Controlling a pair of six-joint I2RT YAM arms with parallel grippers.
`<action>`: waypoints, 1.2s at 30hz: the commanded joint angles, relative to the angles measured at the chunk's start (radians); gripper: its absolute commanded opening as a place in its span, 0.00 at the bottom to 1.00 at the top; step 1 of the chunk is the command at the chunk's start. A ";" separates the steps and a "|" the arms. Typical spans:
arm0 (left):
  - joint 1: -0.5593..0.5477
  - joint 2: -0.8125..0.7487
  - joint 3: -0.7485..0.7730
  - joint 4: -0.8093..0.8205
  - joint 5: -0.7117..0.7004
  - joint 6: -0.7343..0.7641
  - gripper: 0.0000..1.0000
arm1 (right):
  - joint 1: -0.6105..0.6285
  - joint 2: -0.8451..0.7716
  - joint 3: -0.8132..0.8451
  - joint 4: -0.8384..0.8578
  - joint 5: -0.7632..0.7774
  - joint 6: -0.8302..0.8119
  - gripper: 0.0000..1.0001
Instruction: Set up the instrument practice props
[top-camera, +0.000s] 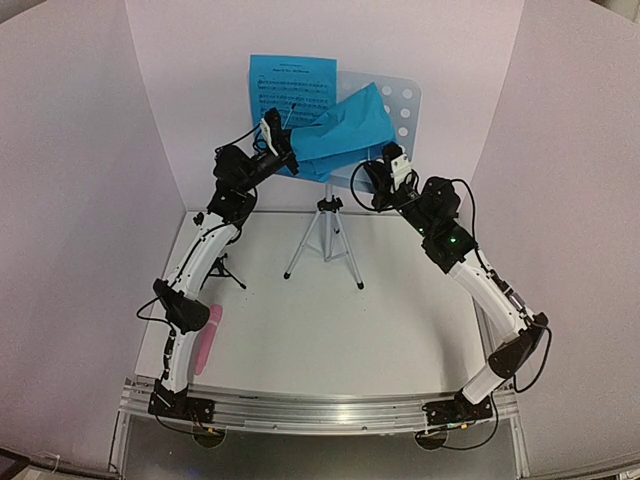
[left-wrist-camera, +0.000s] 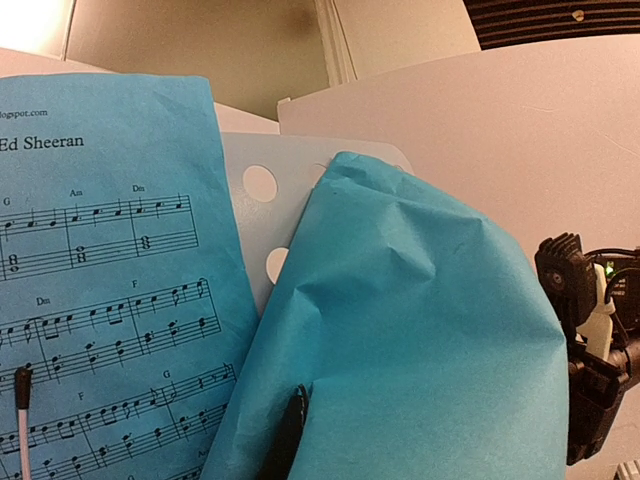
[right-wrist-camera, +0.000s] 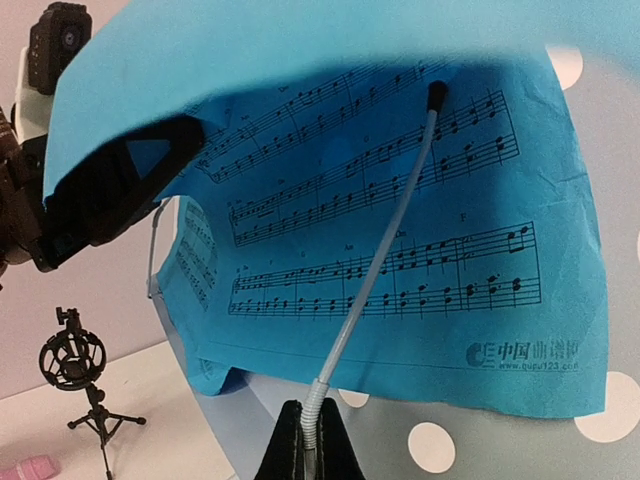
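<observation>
I see one of two holders here at 12 o'clock on the table (top-camera: 330, 330): the music stand (top-camera: 400, 105), a pale-blue sheet punched with round holes on a silver tripod (top-camera: 325, 245). Two bright-blue paper pages rest against it. The flat page (top-camera: 285, 85) stands upright at its 9 o'clock side, printed staves showing. The slumped page (top-camera: 350, 130) sags forward, creased and folded over.

My left gripper (left-wrist-camera: 290, 425) is pressed together at that page's lower edge; I cannot tell if paper is caught. My right gripper (right-wrist-camera: 305, 440) is pressed together under a white wire arm (right-wrist-camera: 385, 250) with a black tip and coiled base; whether it nips the wire I cannot tell.

The smooth pink microphone (top-camera: 208, 338) lies at 8 o'clock, near the black mic stand (right-wrist-camera: 75, 358) with its ring.
</observation>
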 joint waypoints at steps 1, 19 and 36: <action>-0.005 -0.011 0.054 0.043 0.001 0.009 0.00 | 0.004 -0.027 -0.011 0.053 -0.109 0.023 0.00; 0.026 -0.082 0.047 -0.152 0.040 -0.282 0.00 | -0.044 -0.067 -0.066 0.046 -0.173 0.025 0.00; 0.021 -0.104 0.054 -0.177 0.073 -0.236 0.00 | -0.106 -0.052 -0.046 0.009 -0.328 0.077 0.00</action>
